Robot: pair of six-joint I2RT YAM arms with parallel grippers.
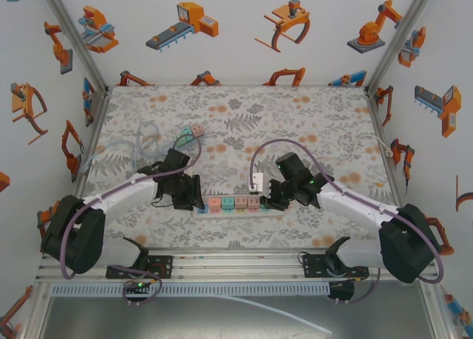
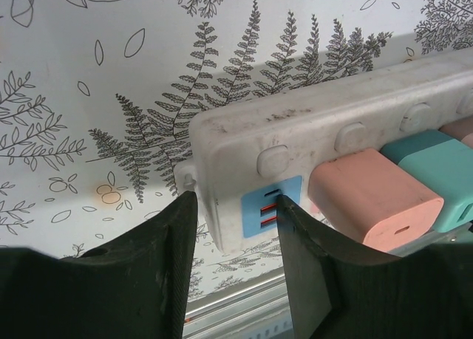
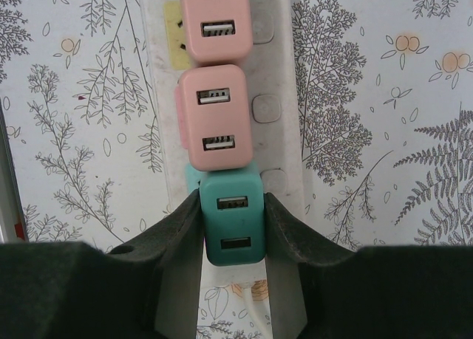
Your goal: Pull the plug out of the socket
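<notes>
A white socket strip lies across the near middle of the table, with several pink and teal plugs in a row on it. My right gripper is at its right end, shut on the last teal plug, one finger on each side of it. The plug sits in the strip. My left gripper is at the strip's left end. In the left wrist view its fingers are closing on the end of the strip by the blue USB panel.
Next to the held plug are two pink plugs. A pink plug and a teal one sit beside the left gripper. A white block is fixed to my right gripper. A loose adapter with a clear cable lies far left.
</notes>
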